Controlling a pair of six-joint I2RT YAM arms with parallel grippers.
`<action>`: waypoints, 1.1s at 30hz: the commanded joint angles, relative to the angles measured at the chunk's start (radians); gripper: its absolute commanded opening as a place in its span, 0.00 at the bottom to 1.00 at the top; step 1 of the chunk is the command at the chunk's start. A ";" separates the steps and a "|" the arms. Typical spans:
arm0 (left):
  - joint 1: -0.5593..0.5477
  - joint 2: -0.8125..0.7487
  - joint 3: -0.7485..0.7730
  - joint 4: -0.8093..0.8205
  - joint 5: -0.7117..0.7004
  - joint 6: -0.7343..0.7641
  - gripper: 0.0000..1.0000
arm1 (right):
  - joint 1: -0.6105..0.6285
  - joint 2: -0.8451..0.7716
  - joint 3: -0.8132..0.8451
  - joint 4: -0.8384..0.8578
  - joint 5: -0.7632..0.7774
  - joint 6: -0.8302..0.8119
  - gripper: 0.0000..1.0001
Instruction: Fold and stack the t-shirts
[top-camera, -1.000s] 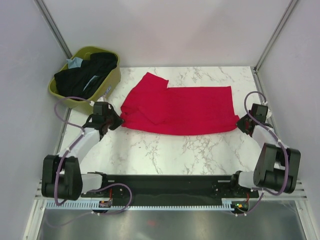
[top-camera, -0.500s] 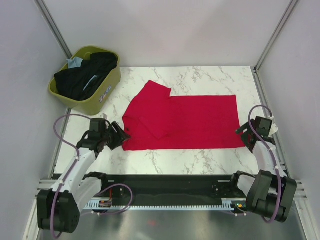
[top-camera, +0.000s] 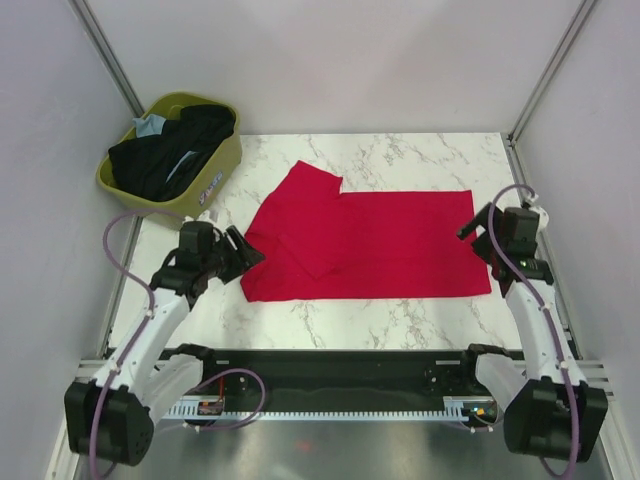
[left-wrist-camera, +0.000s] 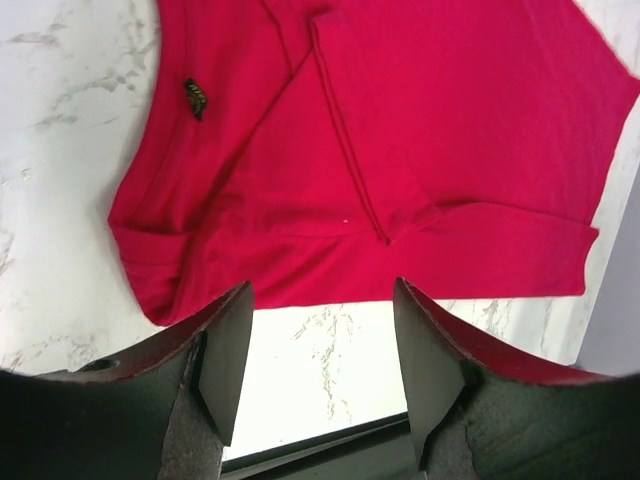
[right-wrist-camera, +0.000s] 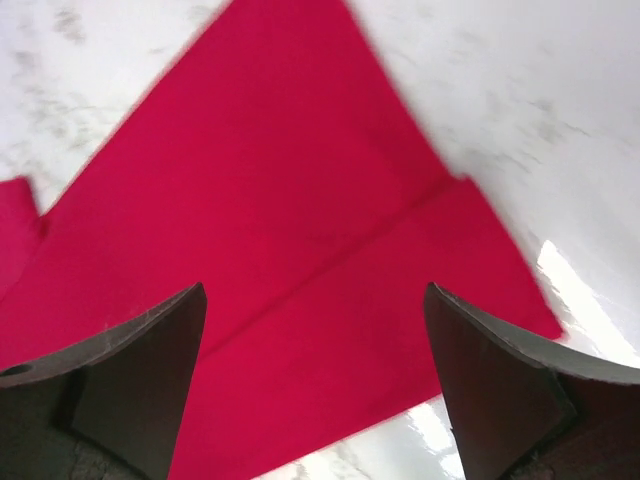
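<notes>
The red t-shirt (top-camera: 365, 245) lies flat on the marble table (top-camera: 330, 320) as a wide band, collar end to the left, with one sleeve pointing to the back left. My left gripper (top-camera: 248, 255) hovers at its left end, open, nothing between the fingers. The left wrist view shows the red t-shirt (left-wrist-camera: 380, 150) with its small neck label, just beyond my left gripper (left-wrist-camera: 322, 300). My right gripper (top-camera: 470, 228) stands wide open above the shirt's right end. In the right wrist view the red t-shirt (right-wrist-camera: 280, 200) fills the gap of my right gripper (right-wrist-camera: 312, 300).
An olive-green basket (top-camera: 175, 208) stands at the back left corner, holding black t-shirts (top-camera: 170, 150) and a light blue one (top-camera: 150, 127). Grey walls close in left, right and behind. The black base rail (top-camera: 330, 365) runs along the near edge.
Both grippers have opened and let go of the red t-shirt, which was drawn toward the near edge and now lies smooth. The right gripper has since lifted away from the cloth.
</notes>
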 joint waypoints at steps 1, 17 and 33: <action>-0.043 0.116 0.105 0.135 -0.030 0.083 0.65 | 0.109 0.111 0.173 0.058 0.021 -0.059 0.98; -0.057 1.441 1.485 0.026 0.095 0.385 0.66 | 0.163 0.190 0.178 -0.027 -0.111 -0.145 0.95; -0.006 1.851 1.812 0.143 0.169 0.174 0.69 | 0.187 0.049 0.076 -0.018 -0.205 -0.168 0.95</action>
